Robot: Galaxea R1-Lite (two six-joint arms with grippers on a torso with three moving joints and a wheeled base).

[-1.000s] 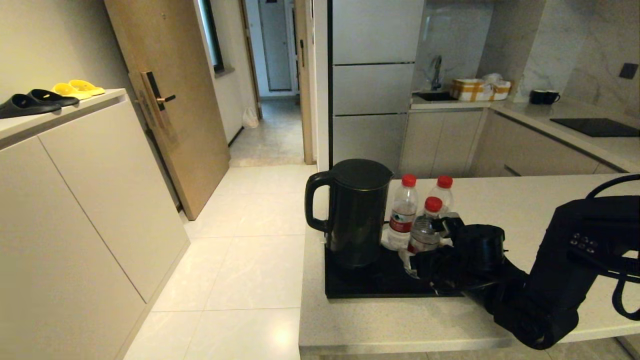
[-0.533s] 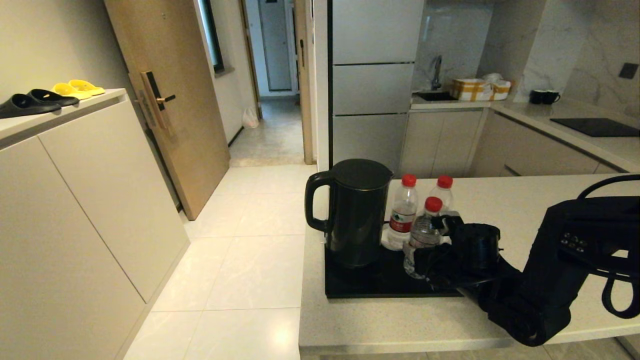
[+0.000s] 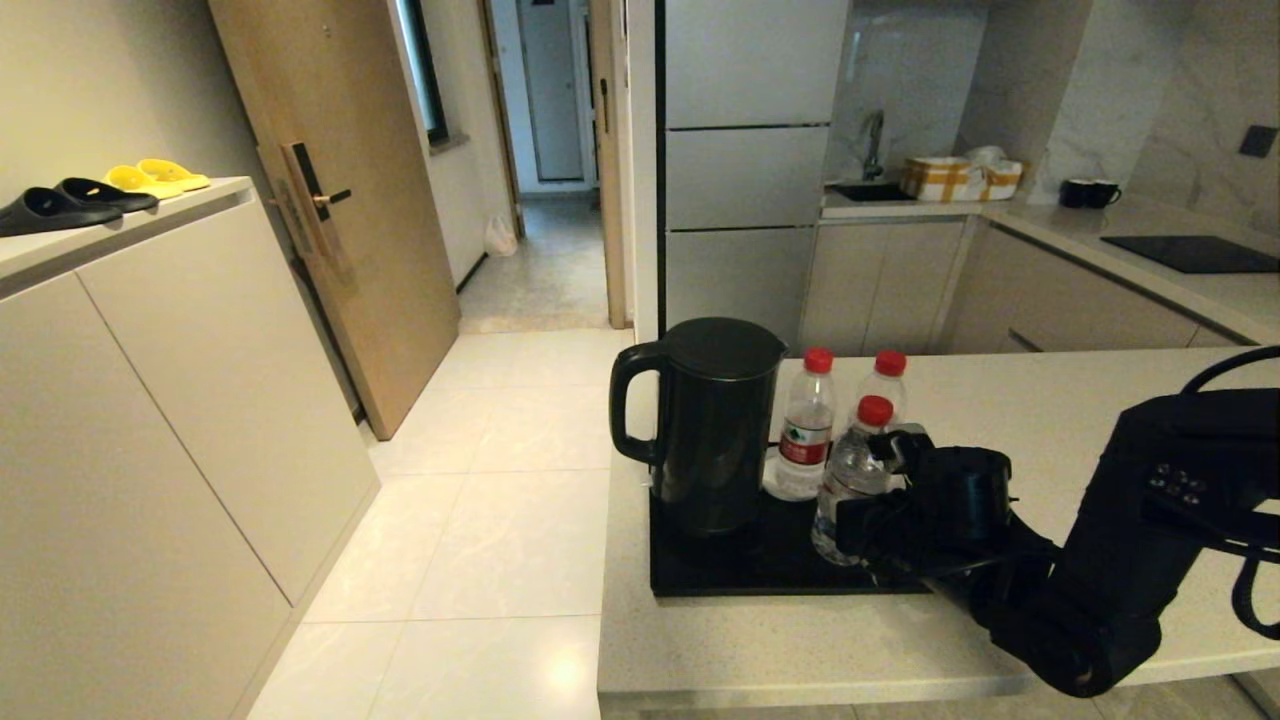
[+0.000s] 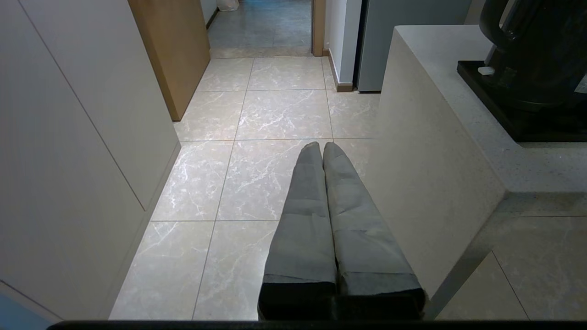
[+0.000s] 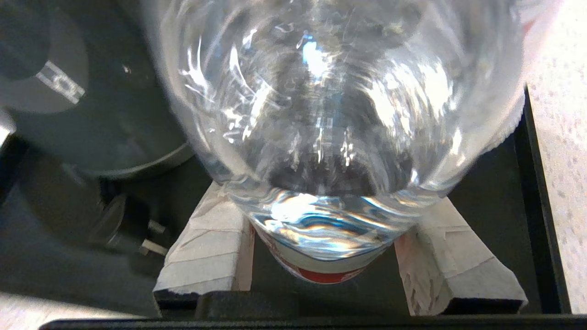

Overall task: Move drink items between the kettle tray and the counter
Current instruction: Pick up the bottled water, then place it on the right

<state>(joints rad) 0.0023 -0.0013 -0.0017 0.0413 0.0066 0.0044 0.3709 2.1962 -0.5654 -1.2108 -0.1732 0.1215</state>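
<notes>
My right gripper (image 3: 848, 518) is shut on a clear red-capped water bottle (image 3: 853, 472), holding it nearly upright low over the black kettle tray (image 3: 720, 572). In the right wrist view the taped fingers (image 5: 208, 247) flank that bottle (image 5: 339, 114) above the tray floor (image 5: 497, 188). Two more red-capped bottles (image 3: 806, 430) (image 3: 886, 382) stand at the tray's far edge, right of the black kettle (image 3: 712, 430); the left one is on the tray, but I cannot tell whether the right one is on the tray or the counter. My left gripper (image 4: 322, 145) hangs shut over the floor beside the counter's side (image 4: 426, 151).
The kettle fills the tray's left half and its plug (image 5: 124, 229) lies on the tray. Beige counter stretches to the right of the tray. A cabinet with slippers (image 3: 100, 190) stands at the left. Mugs (image 3: 1088, 193) and a cooktop (image 3: 1190, 253) are far back.
The held bottle has gone from tilted to nearly upright and shifted slightly right over the tray. The right arm moved a little with it. The left arm is unchanged.
</notes>
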